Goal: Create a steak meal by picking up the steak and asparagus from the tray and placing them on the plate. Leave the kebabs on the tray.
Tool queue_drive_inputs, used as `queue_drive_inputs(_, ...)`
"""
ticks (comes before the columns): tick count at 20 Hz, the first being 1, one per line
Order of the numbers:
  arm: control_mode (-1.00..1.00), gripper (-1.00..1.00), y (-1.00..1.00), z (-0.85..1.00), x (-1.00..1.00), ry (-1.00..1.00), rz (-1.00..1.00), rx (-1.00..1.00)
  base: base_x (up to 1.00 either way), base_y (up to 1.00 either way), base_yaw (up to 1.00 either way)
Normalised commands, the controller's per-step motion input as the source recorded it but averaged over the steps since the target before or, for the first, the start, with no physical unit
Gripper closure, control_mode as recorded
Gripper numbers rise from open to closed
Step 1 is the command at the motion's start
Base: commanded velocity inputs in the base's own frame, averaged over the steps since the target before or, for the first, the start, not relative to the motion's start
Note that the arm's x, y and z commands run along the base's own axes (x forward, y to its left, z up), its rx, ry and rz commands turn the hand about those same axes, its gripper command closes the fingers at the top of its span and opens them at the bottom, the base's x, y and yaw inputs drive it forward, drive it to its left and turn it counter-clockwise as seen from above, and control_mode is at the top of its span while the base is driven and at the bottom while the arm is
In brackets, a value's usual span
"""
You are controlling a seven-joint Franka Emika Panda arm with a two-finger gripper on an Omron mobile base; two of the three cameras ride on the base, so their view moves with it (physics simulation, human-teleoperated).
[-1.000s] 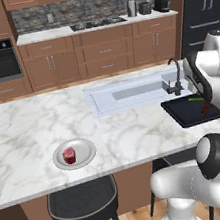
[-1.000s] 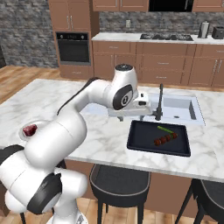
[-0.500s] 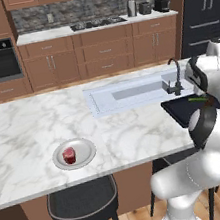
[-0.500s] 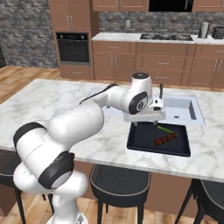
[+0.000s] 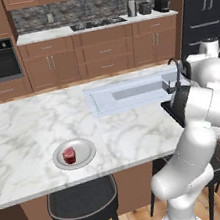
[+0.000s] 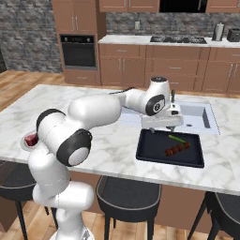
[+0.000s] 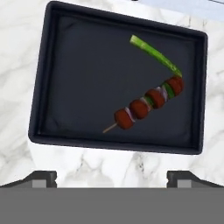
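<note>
On the marble island: steak plated, asparagus on the tray.

Near left, the small red steak (image 5: 69, 155) sits on the round light-grey plate (image 5: 86, 149). Right, well apart, the flat black rectangular tray (image 7: 52, 83) holds the dark reddish-brown kebabs (image 7: 146, 104), with the thin green asparagus (image 7: 155, 55) just beyond. The two-finger gripper (image 7: 111, 178), fingers spread wide and empty, hovers above the tray's near edge.
</note>
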Motion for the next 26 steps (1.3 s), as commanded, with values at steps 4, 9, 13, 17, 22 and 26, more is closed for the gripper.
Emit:
queue_drive_inputs(4, -1.0, -1.0, -0.22, -0.32, 0.47, 0.04, 0.03, 0.04, 0.0, 0.0, 0.0)
queue_drive_inputs(9, -1.0, -1.0, -0.17, -0.33, 0.47, 0.01, 0.05, 0.07, 0.0, 0.0, 0.0)
queue_drive_inputs(13, -1.0, -1.0, -0.14, -0.29, 0.39, 0.0, 0.06, 0.08, 0.0, 0.0, 0.0)
queue_drive_inputs(17, -1.0, -1.0, -0.12, -0.29, 0.3, 0.0, 0.04, 0.07, 0.0, 0.0, 0.0)
queue_drive_inputs(22, -1.0, -1.0, -0.06, -0.29, 0.27, 0.0, 0.03, 0.02, 0.0, 0.0, 0.0)
queue_drive_inputs(26, -1.0, -1.0, -0.04, -0.29, 0.21, 0.0, 0.01, 0.0, 0.0, 0.0, 0.0)
